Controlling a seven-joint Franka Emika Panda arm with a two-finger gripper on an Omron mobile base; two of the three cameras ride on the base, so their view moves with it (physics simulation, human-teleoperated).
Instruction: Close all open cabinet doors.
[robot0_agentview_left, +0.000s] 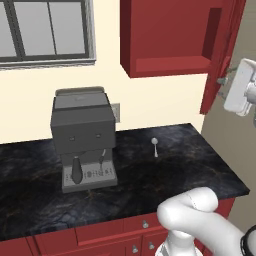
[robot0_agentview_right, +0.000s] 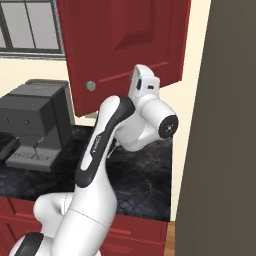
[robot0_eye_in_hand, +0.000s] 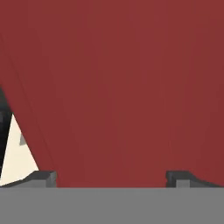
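Cream kitchen wall (robot0_agentview_left: 165, 105) backs a black marbled stone counter (robot0_agentview_left: 165, 175) that runs above dark-red drawer fronts with round silver knobs (robot0_agentview_left: 145, 224). From the left base view, a grey boxy espresso machine (robot0_agentview_left: 83, 137) stands on the counter under a grey-framed window (robot0_agentview_left: 45, 30), with a small silver spoon-like utensil (robot0_agentview_left: 155, 146) lying on the stone well to its right. That same view looks into the open dark-red wall cabinet (robot0_agentview_left: 170, 37), showing its bare interior shelf, and sees the swung-out dark-red cabinet door (robot0_agentview_left: 222, 55) nearly edge-on, hanging past the counter's right end; the white hand of the arm sits just beside that door's outer side. The right base view turns the door (robot0_agentview_right: 125, 45) face-on instead: a tall panel with a recessed centre and a small round silver knob (robot0_agentview_right: 90, 85) near its lower left corner, covering much of the wall behind the white arm's wrist, whose hand points toward the panel. A dark grey tall slab (robot0_agentview_right: 225, 125) fills the right side there. Looking along the hand, the two dark fingertips (robot0_eye_in_hand: 43, 178) stand far apart at the bottom corners, the gripper (robot0_eye_in_hand: 111, 179) spread wide and holding nothing, with flat red door surface (robot0_eye_in_hand: 122, 87) close ahead and a sliver of cream wall at the left.
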